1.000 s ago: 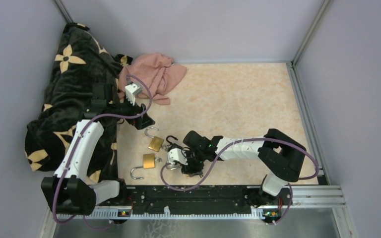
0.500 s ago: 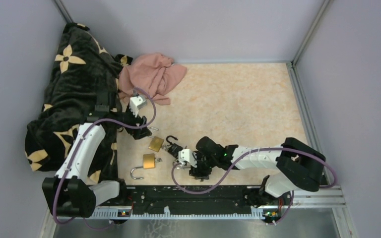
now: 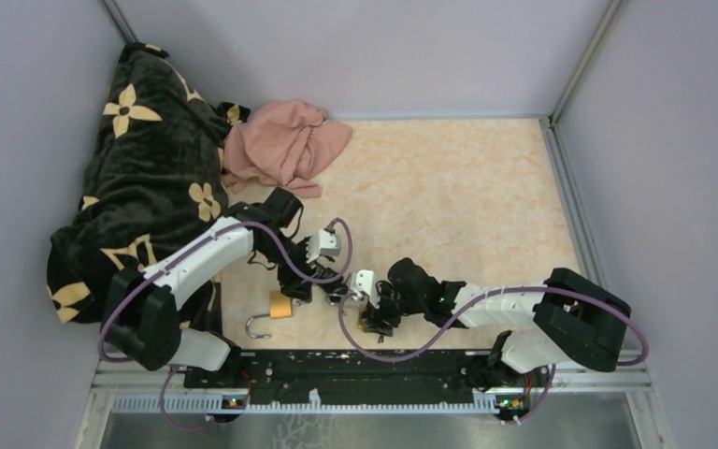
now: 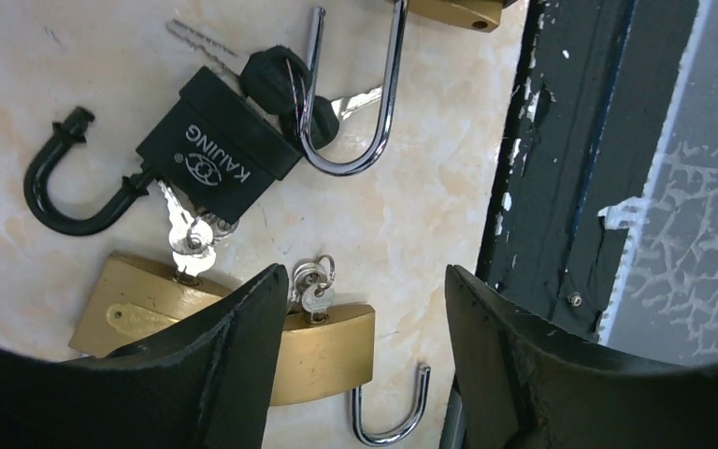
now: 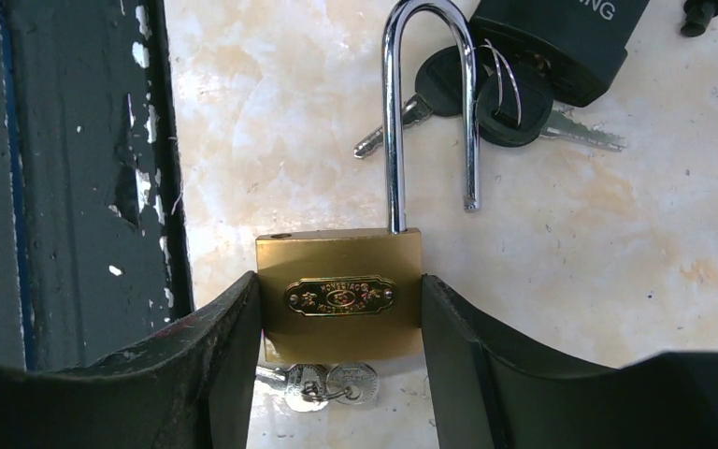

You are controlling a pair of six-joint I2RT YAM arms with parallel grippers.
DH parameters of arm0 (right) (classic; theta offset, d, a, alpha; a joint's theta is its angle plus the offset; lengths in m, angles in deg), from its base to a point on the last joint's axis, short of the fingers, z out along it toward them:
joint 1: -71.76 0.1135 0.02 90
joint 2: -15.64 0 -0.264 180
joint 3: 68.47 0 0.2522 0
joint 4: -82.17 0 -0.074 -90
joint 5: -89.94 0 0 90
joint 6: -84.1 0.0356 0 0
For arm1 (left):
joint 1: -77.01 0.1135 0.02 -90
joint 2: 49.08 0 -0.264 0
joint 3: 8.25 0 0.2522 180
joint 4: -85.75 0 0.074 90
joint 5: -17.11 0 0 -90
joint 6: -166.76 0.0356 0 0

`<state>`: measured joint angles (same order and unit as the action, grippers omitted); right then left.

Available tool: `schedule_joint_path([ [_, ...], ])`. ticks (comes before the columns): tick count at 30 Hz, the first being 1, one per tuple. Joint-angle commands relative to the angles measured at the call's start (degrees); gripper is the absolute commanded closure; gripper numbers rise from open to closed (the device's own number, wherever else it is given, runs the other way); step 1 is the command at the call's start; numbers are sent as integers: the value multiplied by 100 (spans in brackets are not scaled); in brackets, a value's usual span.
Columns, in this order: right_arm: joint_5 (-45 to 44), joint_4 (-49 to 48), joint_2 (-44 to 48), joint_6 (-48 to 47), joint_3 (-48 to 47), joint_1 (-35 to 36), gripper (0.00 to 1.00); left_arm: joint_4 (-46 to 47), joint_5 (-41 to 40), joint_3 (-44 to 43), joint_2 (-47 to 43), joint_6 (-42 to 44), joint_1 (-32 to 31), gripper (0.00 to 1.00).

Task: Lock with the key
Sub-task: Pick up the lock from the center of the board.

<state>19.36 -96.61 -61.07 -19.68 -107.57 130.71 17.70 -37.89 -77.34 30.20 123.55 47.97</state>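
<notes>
My right gripper (image 5: pixel 337 285) is shut on a brass padlock (image 5: pixel 339 297), its fingers pressed on both sides of the body. The chrome shackle (image 5: pixel 430 94) stands open, and a small silver key (image 5: pixel 323 383) with a ring sits in the bottom. My left gripper (image 4: pixel 365 276) hangs open above a second brass padlock (image 4: pixel 332 354) with a key (image 4: pixel 313 297) in it and an open shackle (image 4: pixel 393 416); nothing is between its fingers. A third brass padlock (image 4: pixel 136 309) lies partly under the left finger. From above, both grippers, left (image 3: pixel 307 283) and right (image 3: pixel 372 316), meet near the front.
A black padlock (image 4: pixel 220 140) with an open black shackle lies beside black-headed keys (image 4: pixel 276 79). The black rail (image 4: pixel 561 187) runs along the near edge. A dark floral blanket (image 3: pixel 140 159) and a pink cloth (image 3: pixel 285 140) lie at the back left.
My left arm swung from beside the blanket to above the padlocks at the front, its jaws narrowing. My right gripper shifted a little right with its padlock.
</notes>
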Motion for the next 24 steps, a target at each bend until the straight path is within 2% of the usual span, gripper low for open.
schedule_joint_path([
  [1,68,-1106,340,400,118,-68,100,-638,614,-642,282,644,-40,29],
  [5,136,-1460,477,604,330,-148,100,-534,838,-655,-8,1158,-41,27],
  [9,351,-1656,497,692,412,-277,100,732,1179,237,-1086,1505,-186,17],
  [13,489,-1867,573,689,538,-345,100,2279,1391,1180,-1715,958,-715,11],
  [15,519,-1880,622,632,572,-348,100,2766,1269,1439,-1679,662,-887,12],
  [20,457,-2046,716,570,675,-350,100,3060,1328,1755,-1241,363,-948,20],
  [24,466,-2204,687,533,738,-350,100,3991,1064,2325,-1231,-48,-1048,21],
])
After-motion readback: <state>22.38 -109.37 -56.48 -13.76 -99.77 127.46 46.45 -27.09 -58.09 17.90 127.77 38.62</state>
